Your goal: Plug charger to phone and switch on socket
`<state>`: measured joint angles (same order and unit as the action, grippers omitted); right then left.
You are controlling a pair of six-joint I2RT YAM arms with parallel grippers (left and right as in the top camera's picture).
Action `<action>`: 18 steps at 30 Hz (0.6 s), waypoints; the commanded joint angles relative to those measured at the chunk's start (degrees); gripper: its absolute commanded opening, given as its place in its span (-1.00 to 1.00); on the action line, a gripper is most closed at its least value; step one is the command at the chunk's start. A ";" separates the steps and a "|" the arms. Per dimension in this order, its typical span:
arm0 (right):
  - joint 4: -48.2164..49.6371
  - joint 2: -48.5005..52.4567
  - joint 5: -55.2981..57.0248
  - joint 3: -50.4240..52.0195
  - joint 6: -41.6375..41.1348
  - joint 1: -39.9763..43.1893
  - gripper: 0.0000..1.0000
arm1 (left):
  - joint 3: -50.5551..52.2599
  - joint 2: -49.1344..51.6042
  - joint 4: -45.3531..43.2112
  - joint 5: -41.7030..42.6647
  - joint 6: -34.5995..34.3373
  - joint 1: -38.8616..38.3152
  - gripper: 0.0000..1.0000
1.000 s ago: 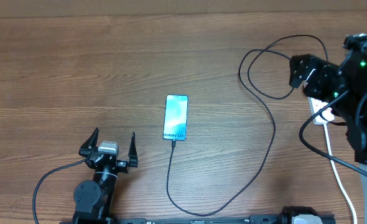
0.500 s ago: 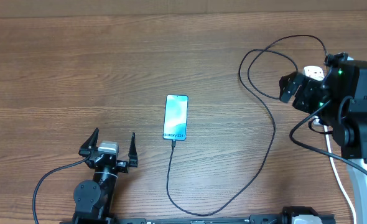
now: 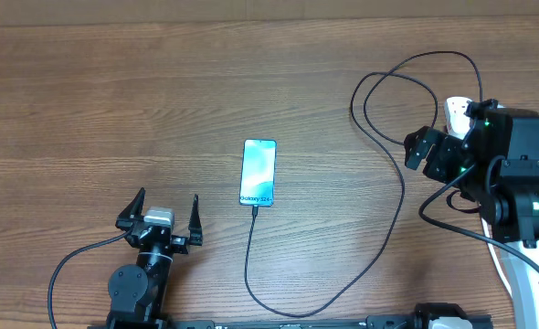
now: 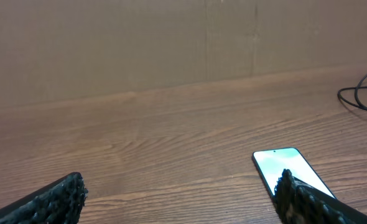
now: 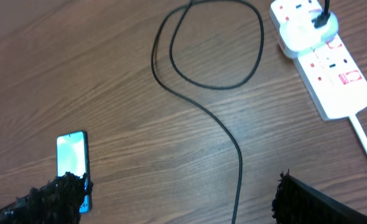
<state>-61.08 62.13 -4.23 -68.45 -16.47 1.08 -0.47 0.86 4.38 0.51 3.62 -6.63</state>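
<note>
The phone (image 3: 258,173) is lying mid-table, the charger (image 5: 240,168) apparently seated in its near end, so the right gripper (image 5: 177,198), jaws spread, is hovering beside the socket (image 5: 334,73), probably going for its switch; the left gripper (image 3: 167,205), likewise spread, is idling well apart.

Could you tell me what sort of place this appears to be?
Probably a robotics lab bench: a left arm and right arm sit at a wooden table staged with a phone, charger cable and power strip.

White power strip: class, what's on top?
A white plug with the thin black cable fills the white power strip's middle outlet, hiding it; the other outlets are bare.
</note>
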 commanded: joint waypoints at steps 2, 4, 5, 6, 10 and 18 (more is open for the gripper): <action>0.35 -1.55 0.09 0.61 0.24 -0.17 1.00 | 0.20 -0.61 0.07 -0.70 1.33 0.09 1.00; 0.35 -1.60 0.09 0.61 0.26 -0.17 1.00 | 0.20 -0.61 0.09 -0.70 1.33 0.09 0.99; 0.35 -1.64 0.09 0.61 0.24 -0.17 1.00 | 0.20 -0.61 0.09 -0.70 1.33 0.09 0.99; 0.35 -1.68 0.09 0.61 0.26 -0.17 1.00 | 0.20 -0.61 0.09 -0.68 1.33 0.09 0.99; 0.35 -2.47 0.09 0.61 0.26 -0.17 1.00 | 0.20 -0.61 0.09 -0.70 1.33 0.09 0.99; 0.35 -4.39 0.09 0.61 0.26 -0.17 1.00 | 0.20 -0.61 0.09 -0.70 1.33 0.09 0.99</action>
<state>-61.08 58.87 -4.23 -68.03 -16.45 1.08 -0.47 0.86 4.38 0.51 3.62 -6.63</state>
